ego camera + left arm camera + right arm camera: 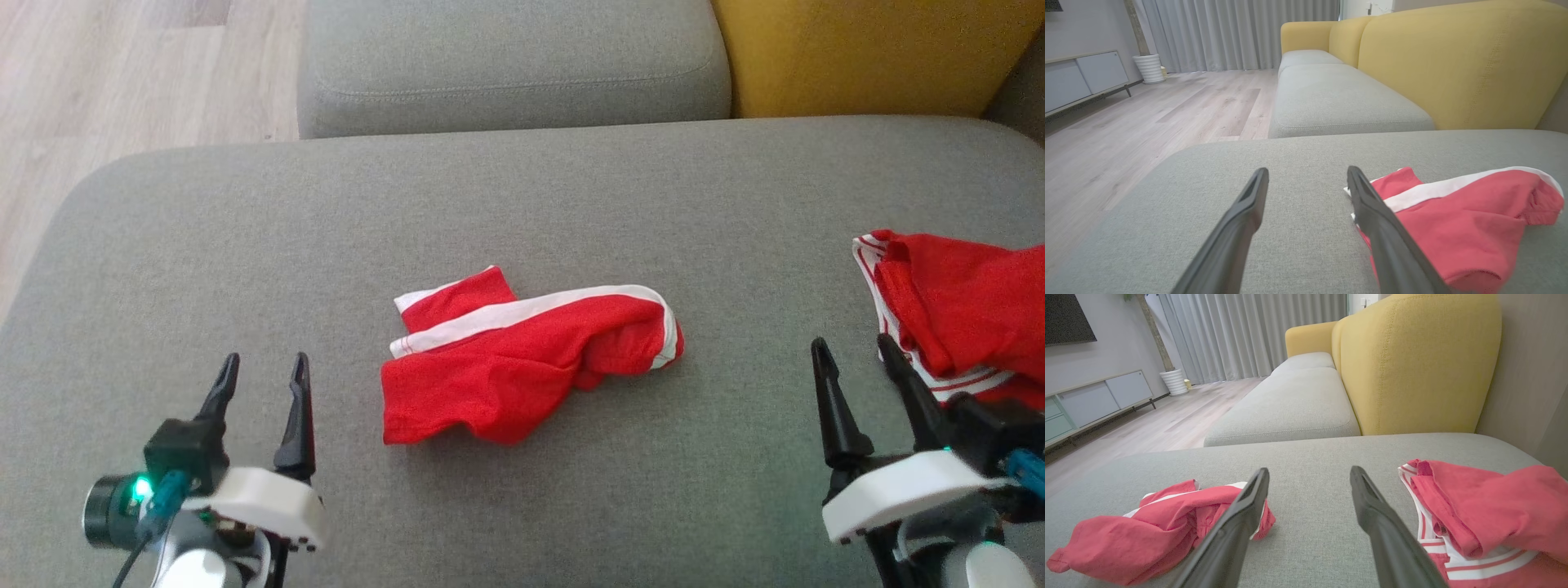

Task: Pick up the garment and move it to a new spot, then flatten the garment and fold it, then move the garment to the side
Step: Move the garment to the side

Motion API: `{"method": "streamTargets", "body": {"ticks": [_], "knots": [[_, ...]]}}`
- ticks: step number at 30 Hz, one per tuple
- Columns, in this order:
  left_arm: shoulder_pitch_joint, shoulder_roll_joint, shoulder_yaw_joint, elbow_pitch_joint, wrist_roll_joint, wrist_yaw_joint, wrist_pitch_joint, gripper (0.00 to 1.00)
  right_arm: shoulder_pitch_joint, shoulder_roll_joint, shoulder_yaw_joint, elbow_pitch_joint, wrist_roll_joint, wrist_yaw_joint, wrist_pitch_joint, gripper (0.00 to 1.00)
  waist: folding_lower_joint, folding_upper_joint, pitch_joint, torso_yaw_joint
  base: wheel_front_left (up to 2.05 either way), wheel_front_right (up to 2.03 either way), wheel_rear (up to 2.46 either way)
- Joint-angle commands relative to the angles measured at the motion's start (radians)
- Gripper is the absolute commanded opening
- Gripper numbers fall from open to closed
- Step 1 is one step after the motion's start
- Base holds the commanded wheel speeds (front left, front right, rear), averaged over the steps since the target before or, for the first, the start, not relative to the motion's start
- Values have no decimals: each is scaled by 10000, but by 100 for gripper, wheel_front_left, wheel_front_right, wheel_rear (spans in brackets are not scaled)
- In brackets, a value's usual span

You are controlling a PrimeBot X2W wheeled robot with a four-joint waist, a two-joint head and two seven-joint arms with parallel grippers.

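– On the grey seat cushion [571, 204], centre of the surface: what do you record?

– One red garment [522, 367], crumpled and unfolded. A white band runs along its upper edge and curls round its right end. It lies between the two arms, and neither one touches it.

– Left gripper [267, 359]?

– Low at the left, fingers pointing away from the robot and spread wide, with nothing between them. It stands apart from the garment, on its left side. A green light [140, 488] glows on the camera unit at that wrist.

– Right gripper [851, 343]?

– Low at the right, spread just as wide, also holding nothing. Its outer finger is just beside a second red garment [963, 310], which is bunched at the cushion's right edge. Whether the finger touches it, I cannot tell.

– Labels, brands, lettering?

– The markings I can make out are trim: the white band on the middle piece, and thin red-and-white stripes along the hem of the piece at the right.

– Surroundings?

– A yellow backrest [873, 49] stands behind the cushion at the far right. Pale wooden floor [122, 82] lies off to the left.
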Motion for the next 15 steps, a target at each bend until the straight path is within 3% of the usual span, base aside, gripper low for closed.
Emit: {"method": "streamTargets", "body": {"ticks": [1,15], "knots": [[-234,320,372,-483,69,92,42,100,-65,-58,198,-367,-82,-9,43,100,0,-1,-60,-1,0,0,0],[56,384,140,-837,83,176,249,100,72,-58,144,-499,-149,-9,103,100,0,-1,-104,-70,0,0,0]]}}
